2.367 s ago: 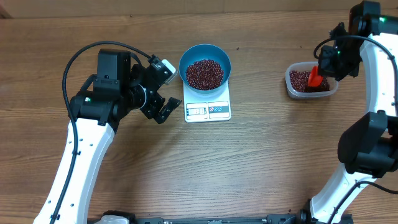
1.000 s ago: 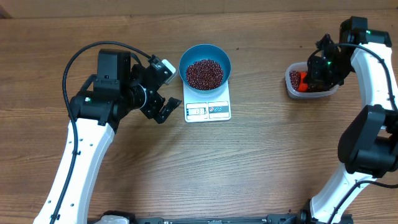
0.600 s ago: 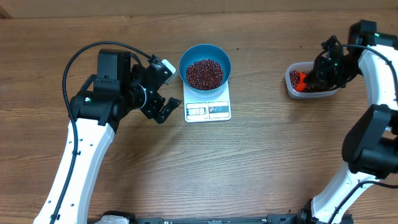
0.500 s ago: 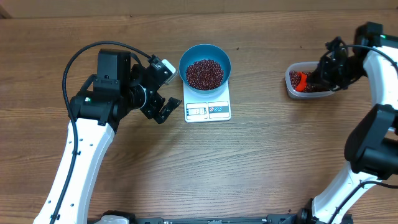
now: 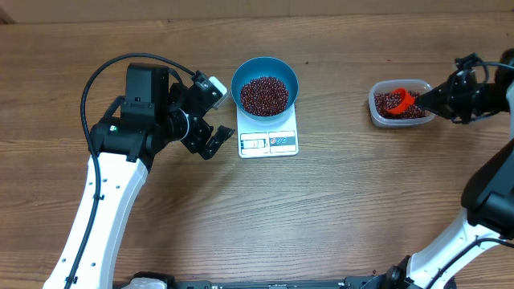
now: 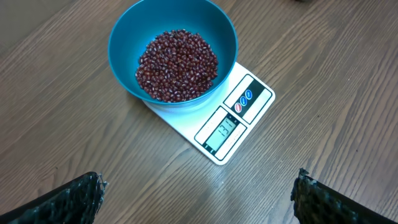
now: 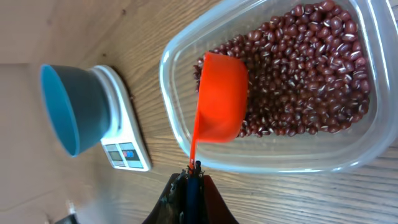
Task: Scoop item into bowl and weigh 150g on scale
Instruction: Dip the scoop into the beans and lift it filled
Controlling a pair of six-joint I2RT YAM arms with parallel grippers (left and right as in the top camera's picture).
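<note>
The blue bowl stands on the white scale and holds a heap of red-brown beans. More beans fill a clear tub at the right. My right gripper is shut on the thin handle of an orange scoop, whose cup lies on the beans at the tub's left end. In the right wrist view the gripper sits just outside the tub's rim. My left gripper hangs open left of the scale, nothing between its fingers. The bowl and scale show ahead of it.
The clear tub's wall stands between the right gripper and the scoop's cup. A black cable loops over the left arm. Bare wooden table lies in front of the scale and between scale and tub.
The right arm has swung out to the right, pulling the wrist away from over the tub; the scoop stays in the tub, handle now pointing right. The left arm has not moved.
</note>
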